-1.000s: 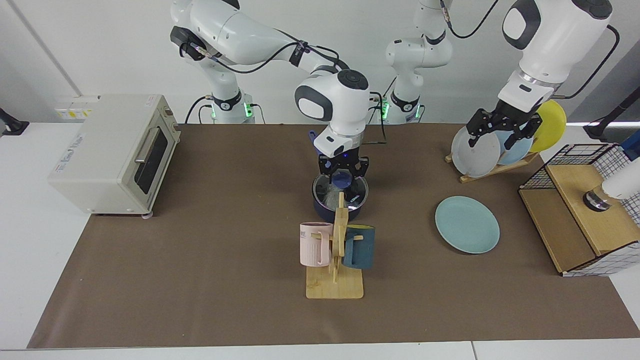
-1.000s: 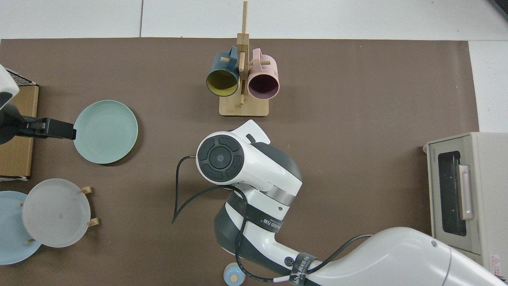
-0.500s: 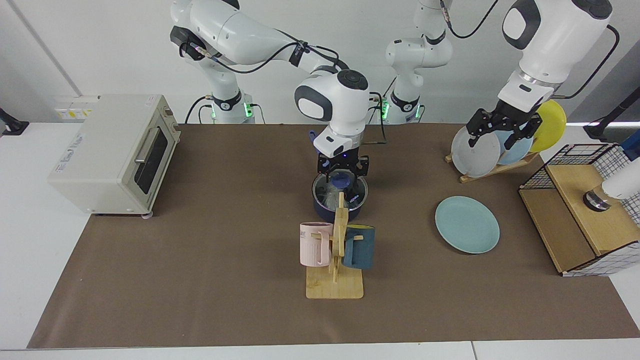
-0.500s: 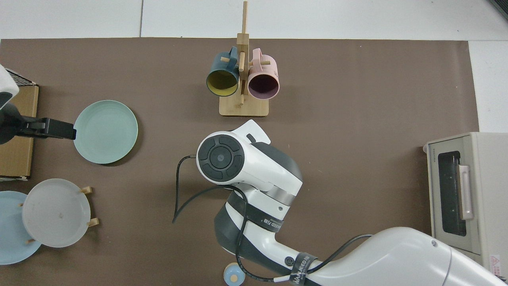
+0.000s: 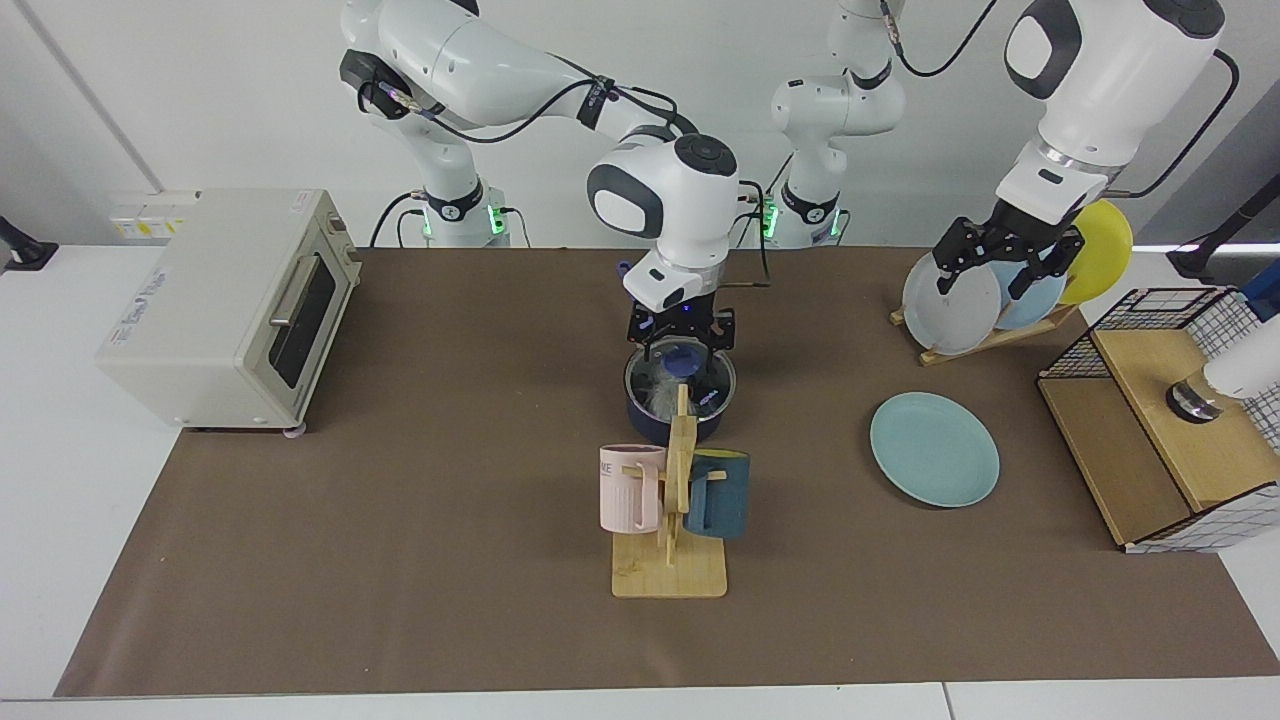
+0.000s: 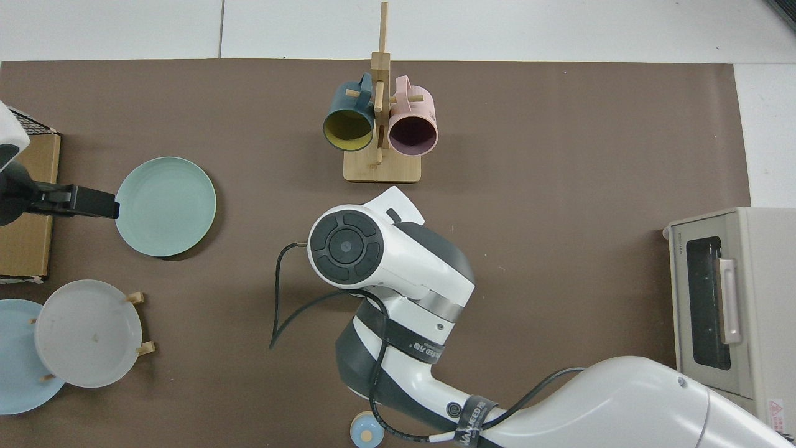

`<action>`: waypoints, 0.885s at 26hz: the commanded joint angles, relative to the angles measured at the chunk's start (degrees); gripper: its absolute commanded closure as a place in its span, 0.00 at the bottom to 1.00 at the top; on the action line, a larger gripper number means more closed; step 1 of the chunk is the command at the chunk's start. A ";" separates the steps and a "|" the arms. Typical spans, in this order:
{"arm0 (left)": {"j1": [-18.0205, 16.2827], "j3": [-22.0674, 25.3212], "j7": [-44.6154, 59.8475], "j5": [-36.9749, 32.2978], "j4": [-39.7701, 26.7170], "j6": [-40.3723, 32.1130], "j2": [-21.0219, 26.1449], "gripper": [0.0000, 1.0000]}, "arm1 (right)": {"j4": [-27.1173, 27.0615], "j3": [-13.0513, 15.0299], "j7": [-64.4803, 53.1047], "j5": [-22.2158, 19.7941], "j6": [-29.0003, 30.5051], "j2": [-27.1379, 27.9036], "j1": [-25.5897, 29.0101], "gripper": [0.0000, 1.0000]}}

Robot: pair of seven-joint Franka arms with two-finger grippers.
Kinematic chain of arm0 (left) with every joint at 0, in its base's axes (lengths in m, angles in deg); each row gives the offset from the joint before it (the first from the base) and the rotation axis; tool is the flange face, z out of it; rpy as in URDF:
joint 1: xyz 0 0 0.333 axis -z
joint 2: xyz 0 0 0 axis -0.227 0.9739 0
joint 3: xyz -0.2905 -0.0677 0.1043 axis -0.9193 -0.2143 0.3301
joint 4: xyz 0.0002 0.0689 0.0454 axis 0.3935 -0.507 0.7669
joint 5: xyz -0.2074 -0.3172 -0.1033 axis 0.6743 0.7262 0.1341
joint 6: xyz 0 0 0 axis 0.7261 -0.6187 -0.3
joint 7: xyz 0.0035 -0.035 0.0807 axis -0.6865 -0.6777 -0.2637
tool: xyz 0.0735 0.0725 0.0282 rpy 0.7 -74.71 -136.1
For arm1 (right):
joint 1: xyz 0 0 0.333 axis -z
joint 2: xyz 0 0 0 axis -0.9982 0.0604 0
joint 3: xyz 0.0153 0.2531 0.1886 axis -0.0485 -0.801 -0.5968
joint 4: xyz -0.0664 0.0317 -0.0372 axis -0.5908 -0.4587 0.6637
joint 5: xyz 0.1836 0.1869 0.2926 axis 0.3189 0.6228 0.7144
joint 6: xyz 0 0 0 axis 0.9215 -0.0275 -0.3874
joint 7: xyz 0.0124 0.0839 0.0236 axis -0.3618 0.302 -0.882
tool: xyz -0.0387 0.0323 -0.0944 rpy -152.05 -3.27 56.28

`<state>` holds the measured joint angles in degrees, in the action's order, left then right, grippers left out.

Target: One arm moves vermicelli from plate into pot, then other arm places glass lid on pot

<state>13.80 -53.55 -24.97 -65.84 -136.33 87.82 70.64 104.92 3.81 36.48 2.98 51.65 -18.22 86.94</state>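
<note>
The right gripper [image 5: 681, 338], fingers spread, has lifted clear of the glass lid [image 5: 680, 377], now seated on the pot [image 5: 681, 402] over the vermicelli [image 5: 657, 397]. Beyond, the plate [image 5: 934, 448] lies bare; the left gripper [image 5: 1005, 258] waits, open. Task looks complete.

A robotics lab staged as a kitchen: two white arms bolted behind a white worktop [image 5: 60, 420] under a brown mat [image 5: 400, 560], bare white walls, trailing cables. Kitchen props surround the right claw [image 5: 681, 345]: a toaster oven [image 5: 225, 305], a mug tree [image 5: 672, 500], and a plate rack [image 5: 985, 335] beneath the left claw [image 5: 997, 268].
</note>
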 commanded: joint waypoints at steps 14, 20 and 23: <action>0.38 0.09 0.24 -0.64 -1.34 -0.78 -1.40 0.00 | -6.07 19.18 -22.03 18.28 -13.83 -18.86 -1.89 0.02; 0.38 0.18 0.24 -0.64 -1.34 -0.78 -1.40 0.00 | -0.45 32.03 -33.12 25.87 -13.83 -27.49 -3.66 0.02; 0.38 0.18 0.24 -0.64 -1.34 -0.69 -1.40 0.00 | 0.87 36.16 -37.08 27.36 -13.91 -29.69 -2.87 0.02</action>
<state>13.80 -53.55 -24.97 -65.84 -136.39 87.53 70.63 100.42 34.98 4.59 27.32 37.10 -43.09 83.71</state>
